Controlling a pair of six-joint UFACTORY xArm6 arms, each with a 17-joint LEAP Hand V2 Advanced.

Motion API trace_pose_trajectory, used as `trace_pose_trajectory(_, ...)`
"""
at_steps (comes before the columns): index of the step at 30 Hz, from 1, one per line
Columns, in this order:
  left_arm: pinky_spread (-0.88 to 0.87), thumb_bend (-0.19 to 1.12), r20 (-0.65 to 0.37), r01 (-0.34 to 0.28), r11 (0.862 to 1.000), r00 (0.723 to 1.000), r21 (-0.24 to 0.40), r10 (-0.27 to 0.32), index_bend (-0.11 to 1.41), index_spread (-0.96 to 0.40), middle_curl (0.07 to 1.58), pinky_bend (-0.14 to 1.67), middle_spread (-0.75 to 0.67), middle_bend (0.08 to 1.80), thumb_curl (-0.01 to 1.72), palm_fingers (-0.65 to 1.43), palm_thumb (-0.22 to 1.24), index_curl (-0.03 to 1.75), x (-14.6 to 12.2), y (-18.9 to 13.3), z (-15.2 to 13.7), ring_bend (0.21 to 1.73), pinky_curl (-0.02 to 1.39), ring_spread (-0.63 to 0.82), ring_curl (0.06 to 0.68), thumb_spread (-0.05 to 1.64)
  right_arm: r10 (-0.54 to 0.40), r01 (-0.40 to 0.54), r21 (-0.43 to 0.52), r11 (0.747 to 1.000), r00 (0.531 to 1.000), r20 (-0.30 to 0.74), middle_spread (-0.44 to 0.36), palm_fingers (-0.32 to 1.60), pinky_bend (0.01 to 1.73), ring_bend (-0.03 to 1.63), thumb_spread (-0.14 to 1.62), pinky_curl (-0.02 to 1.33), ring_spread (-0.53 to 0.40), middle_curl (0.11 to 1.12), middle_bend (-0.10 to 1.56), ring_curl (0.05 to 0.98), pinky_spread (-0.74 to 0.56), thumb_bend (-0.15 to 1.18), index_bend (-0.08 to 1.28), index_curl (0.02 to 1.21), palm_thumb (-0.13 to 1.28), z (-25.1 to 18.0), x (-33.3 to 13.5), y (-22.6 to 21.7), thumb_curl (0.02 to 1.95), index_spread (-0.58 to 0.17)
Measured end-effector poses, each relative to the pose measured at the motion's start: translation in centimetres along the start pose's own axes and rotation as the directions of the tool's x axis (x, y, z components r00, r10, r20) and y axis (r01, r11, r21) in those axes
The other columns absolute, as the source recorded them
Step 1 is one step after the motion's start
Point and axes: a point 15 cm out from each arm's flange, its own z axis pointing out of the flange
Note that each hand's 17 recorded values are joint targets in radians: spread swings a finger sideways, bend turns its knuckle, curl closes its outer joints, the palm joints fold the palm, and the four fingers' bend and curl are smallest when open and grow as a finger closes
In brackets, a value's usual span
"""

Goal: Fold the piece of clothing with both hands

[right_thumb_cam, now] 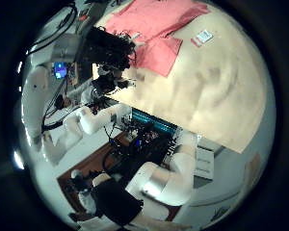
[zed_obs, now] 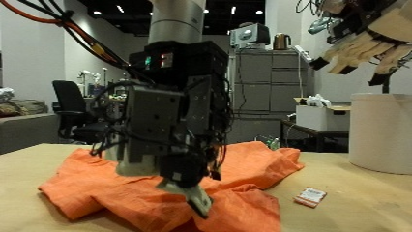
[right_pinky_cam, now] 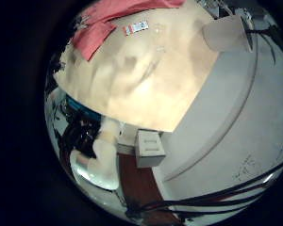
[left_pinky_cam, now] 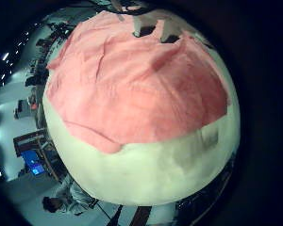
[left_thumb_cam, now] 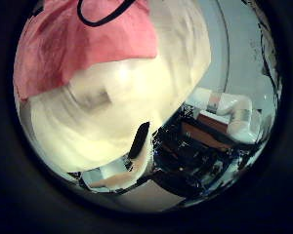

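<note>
Orange garment [zed_obs: 167,188] lay crumpled on the table [zed_obs: 348,208], directly beneath the nearer hand [zed_obs: 165,130], finger state hidden; the other hand [zed_obs: 367,46] hung high, well apart, fingers spread, empty.

Orange garment [zed_obs: 251,179] lies spread on the pale tabletop [zed_obs: 367,208], rumpled, with soft creases and its edges bunched in low folds rather than flat. One side runs out toward the table's open area in a rounded lobe; near edge is uneven, partly hidden behind the closer hand. In the palm views it shows as a broad wrinkled sheet [left_pinky_cam: 132,80] covering one end of the table.
</note>
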Motion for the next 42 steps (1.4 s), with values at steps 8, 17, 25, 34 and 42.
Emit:
trace_pose_trajectory(8,0.46,-0.02,0.074,0.010,0.999,0.997,-0.037,-0.007,0.40,0.07,0.34,0.13,0.20,0.25,0.31,0.25,0.29,0.40,-0.6,-0.2,2.0,0.39,0.26,0.43,0.207,0.97,0.014,-0.014,-0.005,1.000,1.000,0.004,0.145,0.08,0.30,0.19,1.25,0.32,0.283,0.28,0.18,0.240,0.37,-0.01,0.18,0.34,0.05,0.2,-0.1,-0.2,0.19,-0.291)
trace_pose_trajectory(17,0.38,0.15,0.125,0.019,0.999,0.992,-0.045,-0.013,1.01,-0.30,0.45,0.09,-0.12,0.50,0.38,0.42,0.73,0.62,-2.5,1.1,1.4,0.35,0.12,0.18,0.200,1.17,0.006,-0.006,-0.009,1.000,1.000,-0.005,0.149,0.09,0.29,0.19,1.25,0.32,0.284,0.29,0.18,0.231,0.37,-0.01,0.19,0.34,0.05,0.2,-0.8,-0.4,0.19,-0.290)
trace_pose_trajectory(25,0.35,0.13,0.134,0.057,0.997,0.990,-0.054,-0.049,1.17,-0.42,0.49,0.13,-0.21,0.54,0.43,0.38,0.79,0.67,-6.5,4.8,-0.3,0.38,0.09,0.12,0.211,1.23,-0.005,0.005,-0.016,1.000,1.000,-0.010,0.145,0.12,0.26,0.18,1.25,0.31,0.285,0.30,0.20,0.215,0.37,-0.01,0.19,0.35,0.05,0.3,-1.3,-0.5,0.19,-0.285)
trace_pose_trajectory(34,0.34,0.08,0.168,0.116,0.993,0.980,-0.038,-0.108,1.22,-0.45,0.51,0.15,-0.24,0.55,0.45,0.35,0.80,0.67,-11.8,9.4,-1.2,0.41,0.10,0.11,0.221,1.27,-0.007,0.007,-0.076,0.997,1.000,-0.002,0.111,0.18,0.23,0.19,1.29,0.31,0.273,0.33,0.22,0.202,0.35,0.02,0.18,0.35,0.16,2.1,-0.7,-1.7,0.21,-0.287)
trace_pose_trajectory(42,0.34,0.03,0.166,0.136,0.990,0.977,-0.021,-0.131,1.24,-0.45,0.51,0.15,-0.24,0.52,0.46,0.34,0.80,0.67,-12.7,11.3,-1.2,0.44,0.11,0.11,0.227,1.29,-0.053,0.053,0.001,0.999,0.997,-0.062,0.020,0.26,0.21,0.29,1.28,0.31,0.195,0.33,0.20,0.241,0.27,0.10,0.16,0.32,0.45,4.5,0.4,-9.0,0.26,-0.307)
